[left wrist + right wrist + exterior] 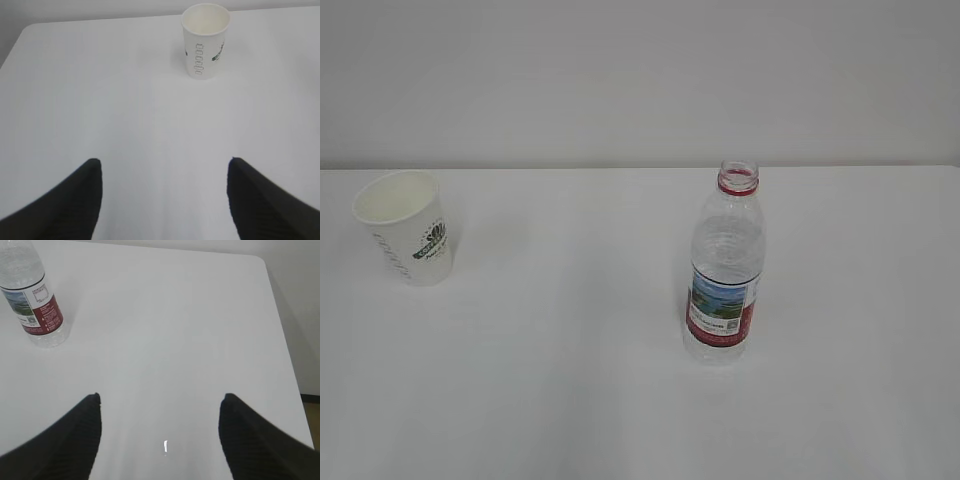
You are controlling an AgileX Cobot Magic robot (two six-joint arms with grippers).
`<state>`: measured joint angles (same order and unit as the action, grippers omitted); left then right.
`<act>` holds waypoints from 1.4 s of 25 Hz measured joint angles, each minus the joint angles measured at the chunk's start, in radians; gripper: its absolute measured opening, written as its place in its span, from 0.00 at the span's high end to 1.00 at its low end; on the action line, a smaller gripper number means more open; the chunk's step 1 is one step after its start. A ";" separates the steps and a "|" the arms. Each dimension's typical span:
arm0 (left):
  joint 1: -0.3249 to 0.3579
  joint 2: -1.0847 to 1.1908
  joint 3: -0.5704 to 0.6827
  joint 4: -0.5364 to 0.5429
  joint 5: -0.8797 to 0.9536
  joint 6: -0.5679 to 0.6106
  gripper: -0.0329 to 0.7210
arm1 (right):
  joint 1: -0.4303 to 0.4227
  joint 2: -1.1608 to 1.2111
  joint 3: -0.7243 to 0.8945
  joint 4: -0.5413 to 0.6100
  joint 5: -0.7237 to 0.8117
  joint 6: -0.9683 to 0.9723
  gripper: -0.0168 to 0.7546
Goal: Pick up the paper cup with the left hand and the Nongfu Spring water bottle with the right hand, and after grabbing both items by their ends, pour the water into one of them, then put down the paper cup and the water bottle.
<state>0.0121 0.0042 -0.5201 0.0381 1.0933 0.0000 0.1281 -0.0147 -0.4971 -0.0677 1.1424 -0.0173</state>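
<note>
The white paper cup [405, 228] with a green logo stands upright at the left of the white table [570, 400]; the left wrist view shows the cup [205, 40] far ahead, right of centre. My left gripper [164, 162] is open over bare table, well short of it. The Nongfu Spring water bottle [724, 268], uncapped with a red neck ring and red label, stands upright right of centre, with water in it. In the right wrist view the bottle [32, 300] is at the upper left. My right gripper [160, 397] is open, holding nothing. Neither arm appears in the exterior view.
A plain pale wall runs behind the table. The table's right edge and rounded far corner [260, 262] show in the right wrist view, with floor beyond. Its far left corner [27, 30] shows in the left wrist view.
</note>
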 joint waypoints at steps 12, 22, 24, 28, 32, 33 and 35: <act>0.000 0.002 -0.010 -0.010 -0.013 0.000 0.21 | 0.000 0.000 -0.037 0.029 0.000 -0.025 0.27; 0.000 0.058 -0.034 -0.010 -0.067 0.000 0.21 | 0.000 0.024 -0.055 0.032 -0.025 -0.039 0.27; 0.000 0.072 -0.043 -0.010 -0.092 0.000 0.21 | 0.000 0.030 -0.060 0.032 -0.037 -0.039 0.27; 0.000 0.108 -0.049 -0.010 -0.129 0.000 0.21 | 0.000 0.056 -0.064 0.032 -0.062 -0.042 0.27; 0.000 0.143 -0.049 -0.010 -0.177 0.000 0.21 | 0.000 0.094 -0.067 0.032 -0.073 -0.044 0.27; 0.000 0.152 -0.049 -0.010 -0.188 0.000 0.21 | 0.000 0.101 -0.069 0.032 -0.077 -0.044 0.27; 0.000 0.165 -0.049 -0.010 -0.198 0.000 0.21 | 0.000 0.113 -0.076 0.032 -0.097 -0.044 0.27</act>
<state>0.0121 0.1697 -0.5694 0.0285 0.8956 0.0000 0.1281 0.0981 -0.5733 -0.0353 1.0458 -0.0609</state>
